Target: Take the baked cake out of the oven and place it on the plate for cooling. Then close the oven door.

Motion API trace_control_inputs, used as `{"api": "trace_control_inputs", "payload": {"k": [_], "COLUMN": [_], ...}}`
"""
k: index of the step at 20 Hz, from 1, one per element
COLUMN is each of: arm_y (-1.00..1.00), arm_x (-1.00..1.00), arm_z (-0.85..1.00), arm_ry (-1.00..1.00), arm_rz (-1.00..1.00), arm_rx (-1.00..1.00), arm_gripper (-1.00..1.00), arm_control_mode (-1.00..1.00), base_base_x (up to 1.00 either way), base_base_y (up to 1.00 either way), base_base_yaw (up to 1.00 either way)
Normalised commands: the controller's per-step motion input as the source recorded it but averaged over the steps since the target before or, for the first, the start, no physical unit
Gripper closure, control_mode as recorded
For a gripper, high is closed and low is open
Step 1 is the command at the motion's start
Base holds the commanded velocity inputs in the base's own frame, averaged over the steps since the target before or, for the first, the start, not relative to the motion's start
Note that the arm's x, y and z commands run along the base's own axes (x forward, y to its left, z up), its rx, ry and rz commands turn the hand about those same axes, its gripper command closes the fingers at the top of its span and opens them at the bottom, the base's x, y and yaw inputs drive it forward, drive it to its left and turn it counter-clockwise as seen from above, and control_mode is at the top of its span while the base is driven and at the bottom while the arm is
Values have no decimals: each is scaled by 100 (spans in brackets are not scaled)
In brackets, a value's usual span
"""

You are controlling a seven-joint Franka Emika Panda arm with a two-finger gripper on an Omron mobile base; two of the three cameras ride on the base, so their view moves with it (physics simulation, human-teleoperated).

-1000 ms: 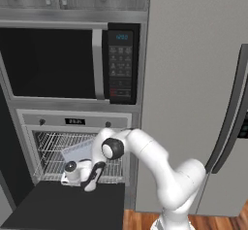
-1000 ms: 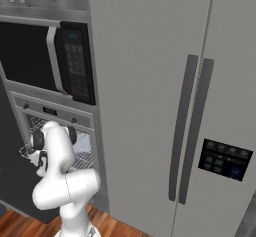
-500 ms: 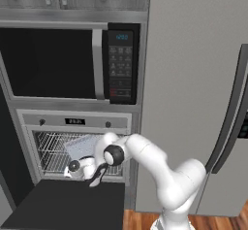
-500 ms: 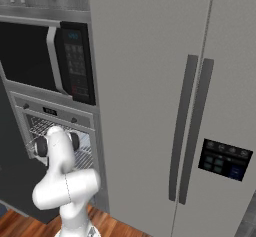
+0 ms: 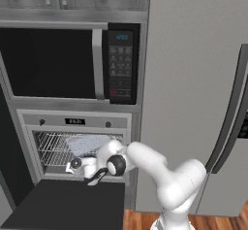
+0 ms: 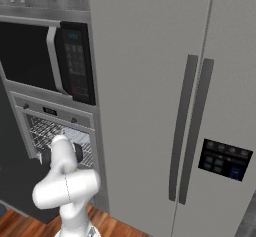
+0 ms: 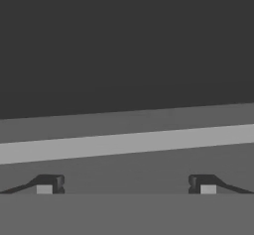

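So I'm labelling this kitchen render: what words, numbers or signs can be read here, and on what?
Black microwave control panel with keypad: blue display digits and key labels, too blurred to read.
Small black display on the steel-framed wall oven: pale marks, unreadable.
Dark dispenser panel on the grey refrigerator door: small lit icons, too small to read.
No text is legible anywhere.

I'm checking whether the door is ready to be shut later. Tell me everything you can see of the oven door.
The oven door hangs fully open, folded down flat in front of the oven cavity. It is a wide dark panel whose inner face points up and looks bare. Its hinge edge meets the oven's lower front. The open tool hovers just above the edge nearest the cavity; contact cannot be told. The handle is hidden.
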Motion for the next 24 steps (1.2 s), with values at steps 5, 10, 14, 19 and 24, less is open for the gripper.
{"api": "trace_control_inputs", "payload": {"k": [5, 10, 14, 19, 24], "arm_y": [0, 17, 48, 62, 60], "arm_x": [51, 31, -2, -6, -29], "arm_z": [0, 0, -1, 5, 0], "arm_ry": [0, 0, 0, 5, 15], "arm_rz": [0, 0, 0, 0, 3], "arm_rx": [0, 0, -3, -5, -7], "arm_gripper": [-100, -100, -100, -100, -100], "arm_control_mode": [-100, -100, -100, -100, -100], "base_base_x": [0, 0, 0, 0, 0], "base_base_y": [0, 0, 0, 0, 0], "base_base_yaw": [0, 0, 0, 0, 0]}}
